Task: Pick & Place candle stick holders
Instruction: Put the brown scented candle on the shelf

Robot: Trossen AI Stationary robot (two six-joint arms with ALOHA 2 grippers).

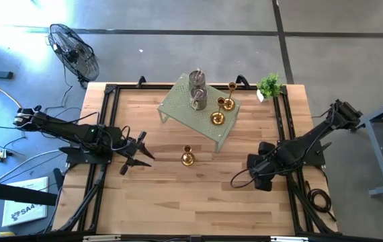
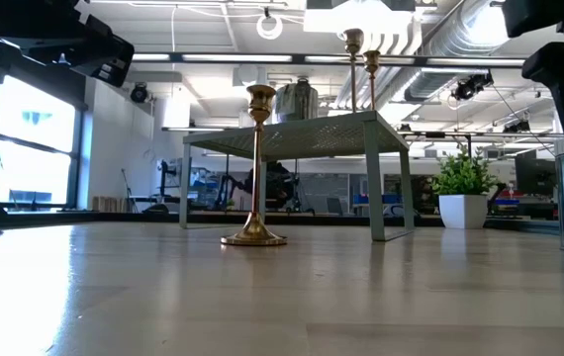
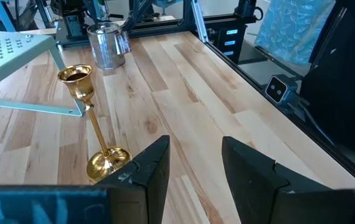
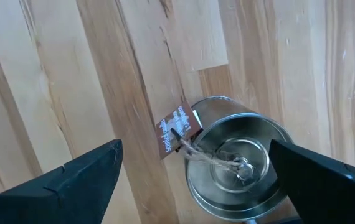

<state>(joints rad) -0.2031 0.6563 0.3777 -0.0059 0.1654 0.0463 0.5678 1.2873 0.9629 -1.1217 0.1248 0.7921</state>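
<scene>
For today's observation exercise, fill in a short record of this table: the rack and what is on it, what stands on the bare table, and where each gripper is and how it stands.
Rack: pale green rack toward the far side of the table
On rack: two grey cups and two gold holders
On bare table: one gold holder, upright, in front of the rack
Corner: potted plant
Left gripper: open, beside that gold holder, not touching
Right gripper: open, above a silver tagged cup
</scene>
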